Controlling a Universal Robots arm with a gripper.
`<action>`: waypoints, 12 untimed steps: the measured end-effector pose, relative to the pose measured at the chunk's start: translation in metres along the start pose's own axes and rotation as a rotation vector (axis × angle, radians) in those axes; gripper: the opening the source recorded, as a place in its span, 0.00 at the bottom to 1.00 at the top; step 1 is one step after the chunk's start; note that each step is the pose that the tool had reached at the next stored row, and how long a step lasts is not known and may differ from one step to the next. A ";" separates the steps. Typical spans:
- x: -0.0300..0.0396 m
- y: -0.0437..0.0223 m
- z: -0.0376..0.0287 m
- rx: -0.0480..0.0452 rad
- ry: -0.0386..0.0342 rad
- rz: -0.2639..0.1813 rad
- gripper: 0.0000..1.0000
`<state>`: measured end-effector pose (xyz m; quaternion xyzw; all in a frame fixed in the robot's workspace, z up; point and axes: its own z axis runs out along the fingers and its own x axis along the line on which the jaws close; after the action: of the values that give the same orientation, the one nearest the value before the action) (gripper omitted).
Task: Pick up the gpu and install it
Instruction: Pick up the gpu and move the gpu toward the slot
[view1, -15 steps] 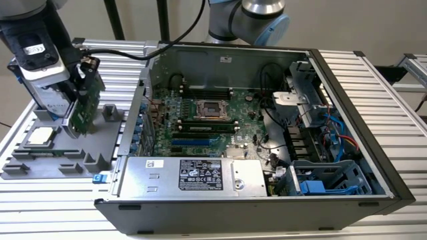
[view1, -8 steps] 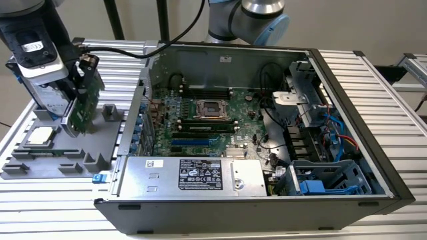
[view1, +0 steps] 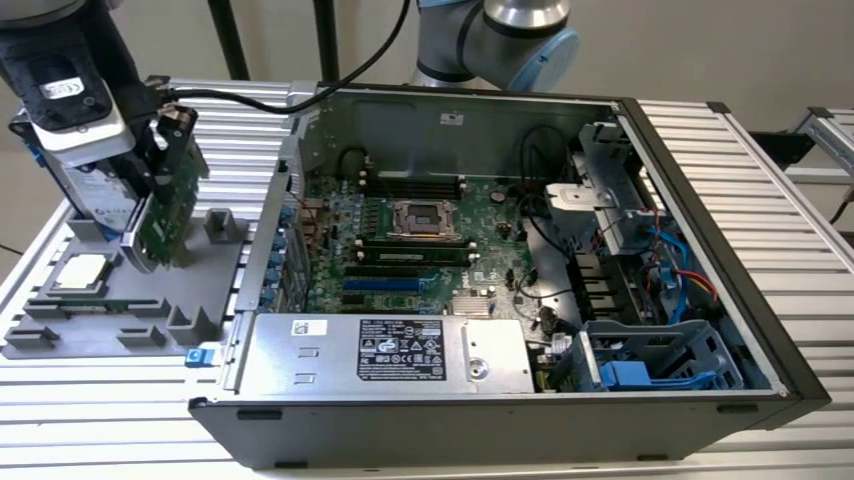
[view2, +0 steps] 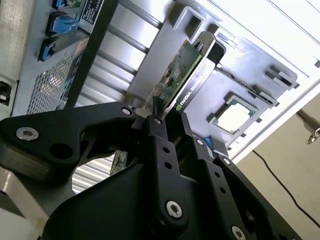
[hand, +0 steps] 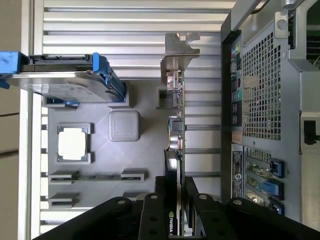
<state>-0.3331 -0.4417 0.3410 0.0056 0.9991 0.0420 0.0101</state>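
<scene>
Second wrist view: black jaws tight on flat green gpu, perhaps above grey tray.

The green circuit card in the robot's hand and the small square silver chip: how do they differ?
The green circuit card is long and stands on edge; the square silver chip is small and lies flat. The black hand grips the card; the chip is untouched. Both are at the grey tray.

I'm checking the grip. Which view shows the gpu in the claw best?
The second wrist view: the gpu sits edge-on in the claw, a finger on each face. The first wrist view shows its edge and bracket over the grey tray. The exterior view shows its green face beside the case.
</scene>
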 end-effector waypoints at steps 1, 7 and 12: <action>0.0000 0.0000 -0.0004 0.0000 0.0000 0.000 0.00; 0.0000 0.0002 -0.0029 0.0000 0.0000 0.000 0.00; -0.0001 0.0004 -0.0048 0.0000 0.0000 0.000 0.00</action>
<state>-0.3331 -0.4417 0.3458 0.0056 0.9991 0.0420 0.0101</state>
